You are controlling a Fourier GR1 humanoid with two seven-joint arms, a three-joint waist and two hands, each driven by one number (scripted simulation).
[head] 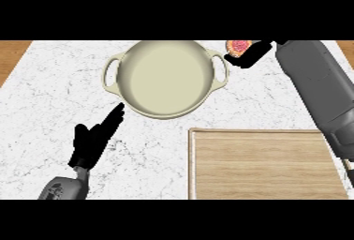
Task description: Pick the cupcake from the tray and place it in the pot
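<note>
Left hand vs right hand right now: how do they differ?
The left hand is open, fingers straight, holding nothing, beside the pot; the right hand is curled round the cupcake. Left sits low on the counter near the pot's front-left rim; right is beyond the pot's right handle. Both are black.

Two smooth grey forearms, black left hand (93,140), black right hand (252,54)

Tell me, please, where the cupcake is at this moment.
In the head view the cupcake is at the upper right, held in the right hand just beyond the pot's right handle, off the wooden tray.
</note>
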